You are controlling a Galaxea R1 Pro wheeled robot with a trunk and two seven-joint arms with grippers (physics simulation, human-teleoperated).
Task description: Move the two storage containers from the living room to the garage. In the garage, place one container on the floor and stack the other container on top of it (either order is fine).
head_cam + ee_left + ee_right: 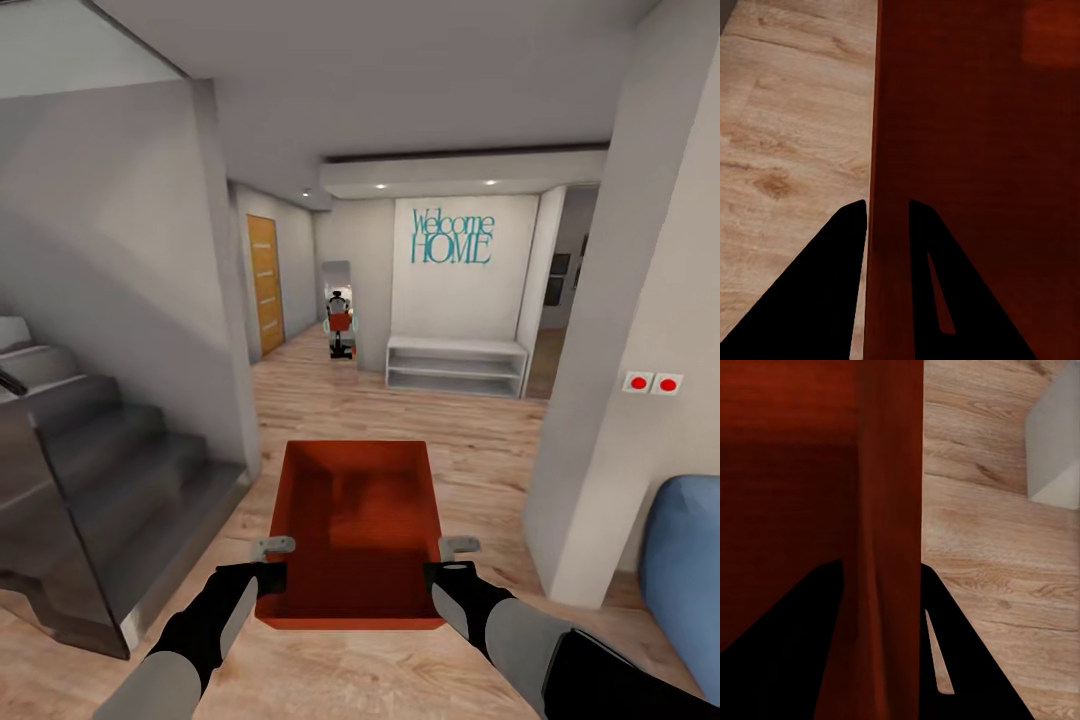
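Observation:
I hold one orange-red open-topped storage container (355, 520) level in front of me above light wood plank flooring. My left gripper (272, 556) is shut on its left wall (889, 150), one finger on each side. On the opposite side my right gripper (452, 556) is shut on the right wall (891, 510) in the same way. The bin's inside is bare. The light wooden door (264, 284) with frosted strips stands in the left wall of the hallway ahead.
A grey staircase (90, 480) with a glass balustrade rises on my left. A white pillar (630, 350) with two red switches and a blue sofa edge (685, 570) stand on my right. Ahead are a white bench shelf (455, 365), a "Welcome HOME" wall and a mirror (338, 310).

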